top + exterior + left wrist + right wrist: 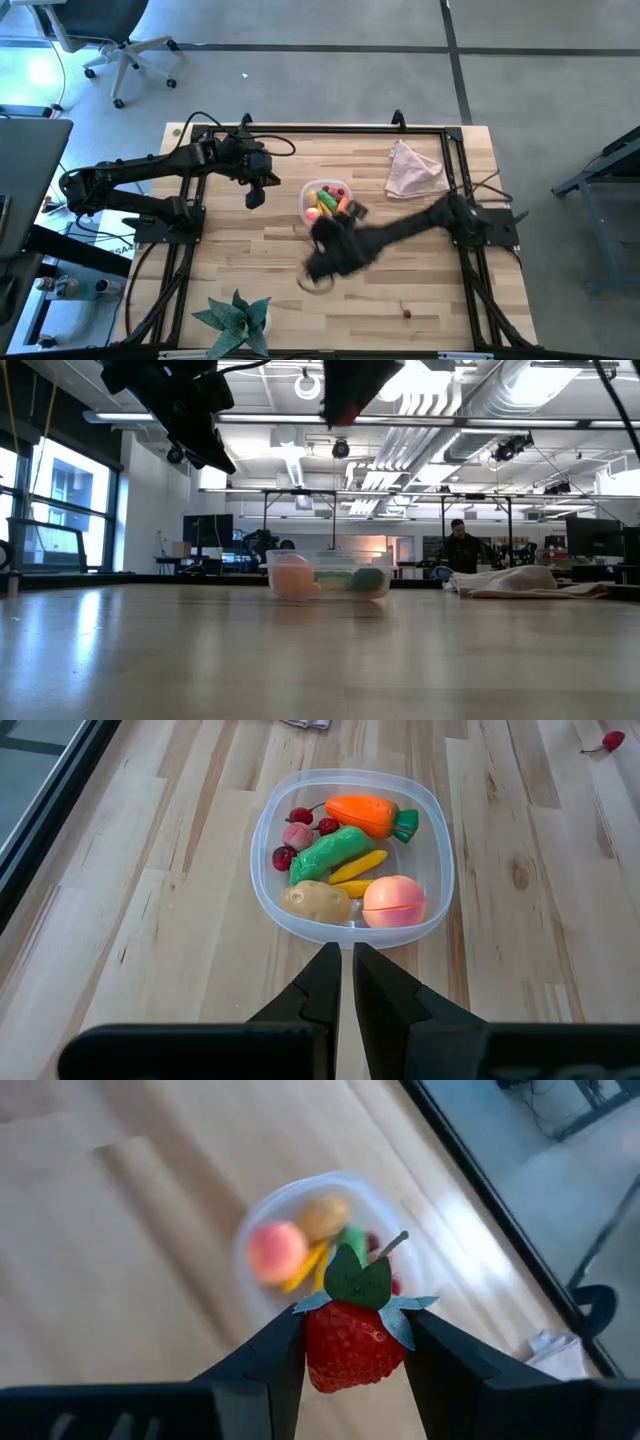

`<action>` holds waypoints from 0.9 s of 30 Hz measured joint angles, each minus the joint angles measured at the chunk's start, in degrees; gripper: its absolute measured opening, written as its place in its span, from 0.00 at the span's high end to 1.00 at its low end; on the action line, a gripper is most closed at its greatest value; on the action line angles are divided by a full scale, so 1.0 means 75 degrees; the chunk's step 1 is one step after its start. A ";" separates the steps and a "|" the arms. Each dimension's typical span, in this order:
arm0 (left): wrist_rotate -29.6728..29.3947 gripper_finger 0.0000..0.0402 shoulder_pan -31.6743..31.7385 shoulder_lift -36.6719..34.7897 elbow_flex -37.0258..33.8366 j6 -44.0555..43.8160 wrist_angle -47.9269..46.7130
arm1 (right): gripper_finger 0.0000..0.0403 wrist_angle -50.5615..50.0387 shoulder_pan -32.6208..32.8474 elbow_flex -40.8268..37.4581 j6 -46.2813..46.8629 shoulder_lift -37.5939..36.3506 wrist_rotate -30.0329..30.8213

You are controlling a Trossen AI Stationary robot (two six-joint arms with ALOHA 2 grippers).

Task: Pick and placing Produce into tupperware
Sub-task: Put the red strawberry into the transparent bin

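The clear tupperware (pixel 325 200) stands mid-table. It holds an orange carrot (pixel 368 815), a green pepper (pixel 330 852), a tan potato (pixel 315 901), a pink-orange round fruit (pixel 393 901), yellow sticks and red cherries. My left gripper (pixel 345 970) is shut and empty just left of it, also seen from above (pixel 255 195). My right gripper (pixel 350 1350) is above the table on the tupperware's near side, shut on a red strawberry (pixel 347 1342). A red piece (pixel 407 313) lies near the front edge. My right gripper pinches the red strawberry by its two opposite sides (pixel 318 1350) between its two fingers. Its green leaves and stem (pixel 362 1278) stick out clear of the fingers. The strawberry is lifted clear of the table.
A pinkish-beige cloth (pixel 415 170) lies at the far right of the table. A green leafy fake plant (pixel 235 320) stands at the front edge. Bare wood lies between the tupperware and the front edge.
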 joint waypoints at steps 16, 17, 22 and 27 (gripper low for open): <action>-0.0001 0.95 0.0000 0.0000 0.0000 0.0000 0.0002 | 0.66 0.3672 -0.2219 -0.2436 -0.2402 -0.0859 -0.2480; -0.0001 0.95 0.0000 -0.0002 -0.0002 0.0000 -0.0001 | 0.66 0.4013 -0.2224 -0.2887 -0.2386 -0.1108 -0.2541; 0.0000 0.95 -0.0002 0.0000 0.0000 0.0000 -0.0001 | 0.66 0.6553 -0.2259 -0.5510 -0.2222 -0.2651 -0.3100; -0.0001 0.95 -0.0002 0.0000 0.0000 0.0000 0.0001 | 0.66 0.8753 -0.2326 -0.7786 -0.1864 -0.3665 -0.3642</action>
